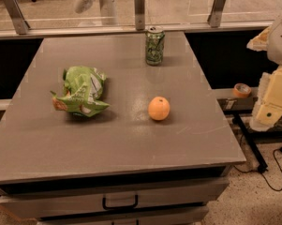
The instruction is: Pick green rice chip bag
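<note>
The green rice chip bag (82, 92) lies crumpled on the left part of the grey table (122, 144), light green with white print and an orange corner at its left. My gripper (271, 100), cream-coloured, hangs at the right edge of the view, beyond the table's right side and well away from the bag. It holds nothing that I can see.
An upright green patterned drink can (155, 45) stands near the table's far edge. An orange fruit (159, 108) sits right of the bag. A glass railing with metal posts (139, 8) runs behind. A tape roll (242, 89) lies on a ledge at right. Drawers (119, 201) are below.
</note>
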Controlling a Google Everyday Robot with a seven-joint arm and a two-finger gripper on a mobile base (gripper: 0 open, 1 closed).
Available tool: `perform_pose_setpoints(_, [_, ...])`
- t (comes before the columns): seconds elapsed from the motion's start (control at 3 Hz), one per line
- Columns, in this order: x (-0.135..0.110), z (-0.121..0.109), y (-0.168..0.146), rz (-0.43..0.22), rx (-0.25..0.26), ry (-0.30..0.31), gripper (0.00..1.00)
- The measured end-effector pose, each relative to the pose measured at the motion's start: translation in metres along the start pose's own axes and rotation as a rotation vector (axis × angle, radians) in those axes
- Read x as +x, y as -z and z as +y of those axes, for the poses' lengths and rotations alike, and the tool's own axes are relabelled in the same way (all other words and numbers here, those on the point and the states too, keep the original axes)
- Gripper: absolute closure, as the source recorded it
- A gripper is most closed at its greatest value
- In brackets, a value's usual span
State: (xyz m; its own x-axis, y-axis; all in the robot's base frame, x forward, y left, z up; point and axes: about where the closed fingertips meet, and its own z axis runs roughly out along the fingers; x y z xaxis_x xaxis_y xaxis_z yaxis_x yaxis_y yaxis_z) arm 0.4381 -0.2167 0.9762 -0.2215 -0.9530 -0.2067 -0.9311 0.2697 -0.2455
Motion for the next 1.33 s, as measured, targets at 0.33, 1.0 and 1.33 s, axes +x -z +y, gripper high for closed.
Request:
perform_pose_setpoints(0.33, [0.000,0.000,0.000,0.000,0.000,0.000,0.00])
perform_pose_setpoints(1.0, [-0.062,0.017,-0.012,-0.082,-0.005,0.230,0.00])
perform_pose_setpoints(1.33, [-0.146,0.047,-0.041,-0.166,-0.061,0.527,0.00])
